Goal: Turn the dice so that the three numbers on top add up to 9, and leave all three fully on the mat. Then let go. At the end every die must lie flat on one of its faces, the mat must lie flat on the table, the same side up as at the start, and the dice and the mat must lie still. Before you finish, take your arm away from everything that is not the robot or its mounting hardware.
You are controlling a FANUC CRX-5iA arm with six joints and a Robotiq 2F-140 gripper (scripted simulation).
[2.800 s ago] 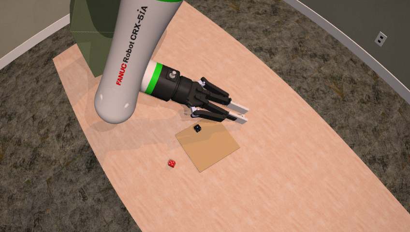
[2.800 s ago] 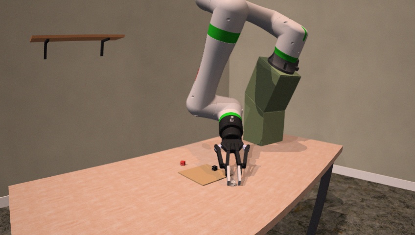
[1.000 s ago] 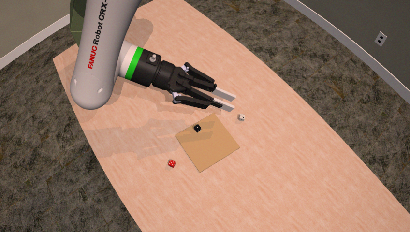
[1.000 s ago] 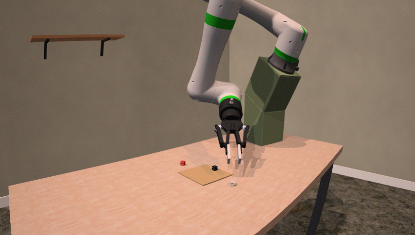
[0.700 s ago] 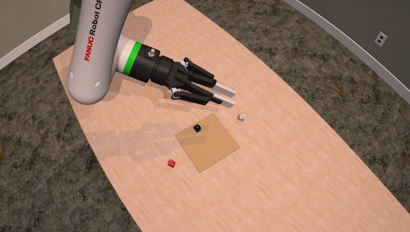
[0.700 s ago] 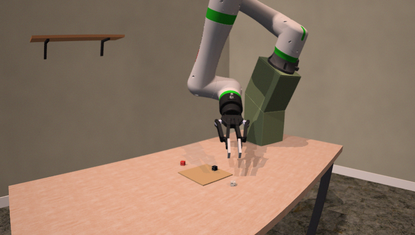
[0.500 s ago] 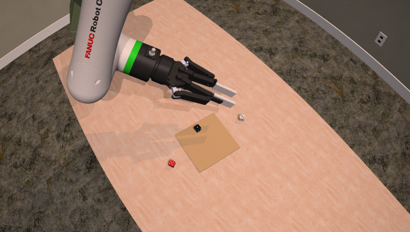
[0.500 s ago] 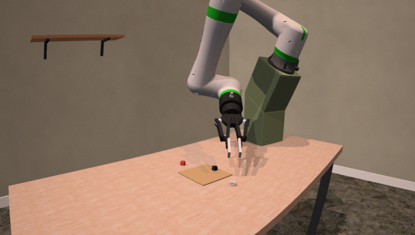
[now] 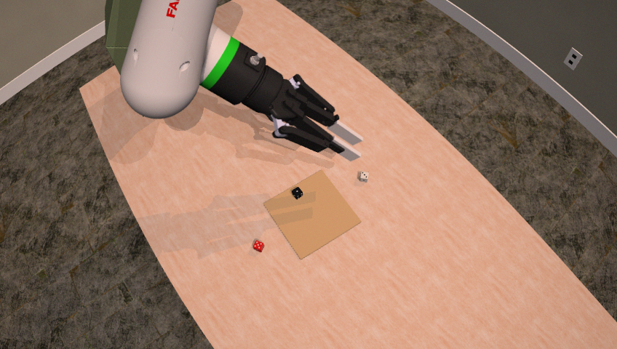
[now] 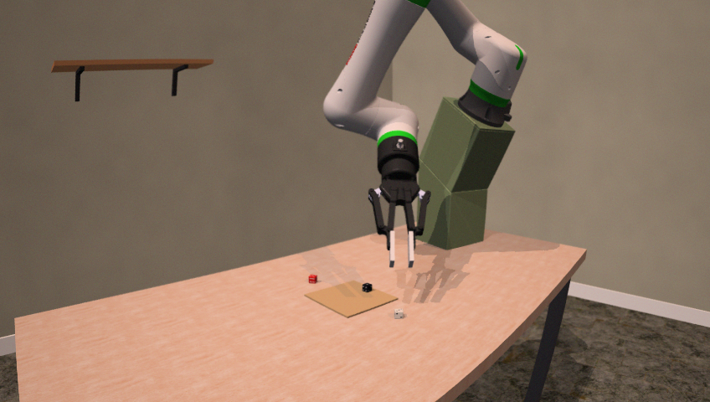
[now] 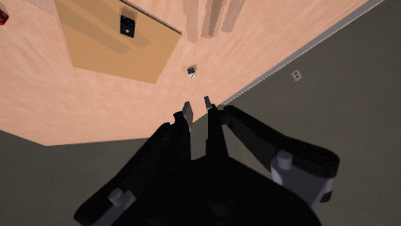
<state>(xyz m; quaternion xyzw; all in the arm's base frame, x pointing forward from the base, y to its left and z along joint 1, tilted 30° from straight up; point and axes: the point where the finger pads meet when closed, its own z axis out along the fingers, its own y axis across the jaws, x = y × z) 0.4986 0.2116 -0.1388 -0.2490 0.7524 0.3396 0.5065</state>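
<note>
Dice point(image 9: 297, 193) point(image 10: 367, 287) point(image 11: 127, 25) on and around a mat, below a robot arm. Pale wooden surface point(image 9: 411, 259) point(image 10: 199, 338) point(image 11: 108, 104), beneath everything. White arm point(image 9: 164, 65) point(image 10: 378, 59), with green bands. Black hand point(image 9: 358, 147) point(image 10: 401, 264) point(image 11: 198, 105), raised above the surface; light fingertips slightly spread, with a narrow gap and nothing pinched. Tan mat point(image 9: 324, 225) point(image 10: 343, 301) point(image 11: 108, 52), flat. Black die, on the mat near one edge. Red die point(image 9: 258, 245) point(image 10: 312, 279) point(image 11: 3, 18), off the mat, five pips uppermost. White die point(image 9: 363, 176) point(image 10: 398, 313) point(image 11: 191, 72), off the mat on another side; upper count too small to tell.
</note>
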